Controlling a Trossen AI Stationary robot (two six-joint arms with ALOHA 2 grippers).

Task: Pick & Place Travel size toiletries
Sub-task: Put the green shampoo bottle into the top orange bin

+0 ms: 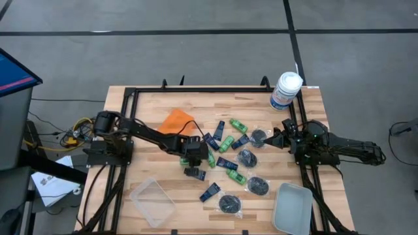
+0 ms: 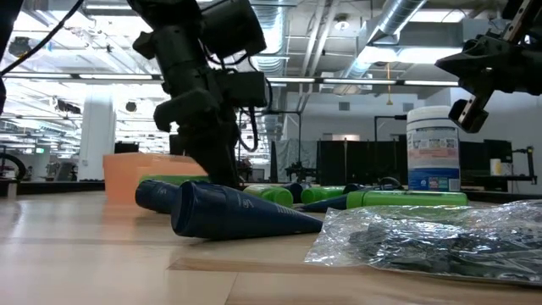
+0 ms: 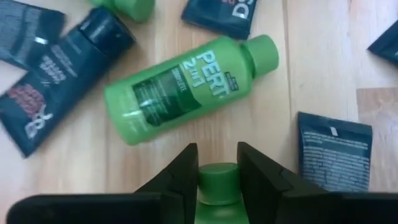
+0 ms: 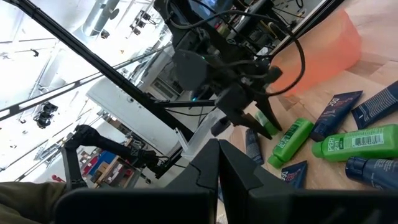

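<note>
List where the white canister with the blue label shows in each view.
High view: white canister at the picture's top right.
Low view: the canister stands upright, right of centre.
Left wrist view: not in it.
Right wrist view: not in it.
Shared landmark: the orange object, also in the low and right wrist views.

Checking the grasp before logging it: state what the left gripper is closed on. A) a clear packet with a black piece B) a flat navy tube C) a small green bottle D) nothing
C: in the left wrist view the left gripper has its fingers pressed on either side of a small green bottle, at its cap end.
</note>
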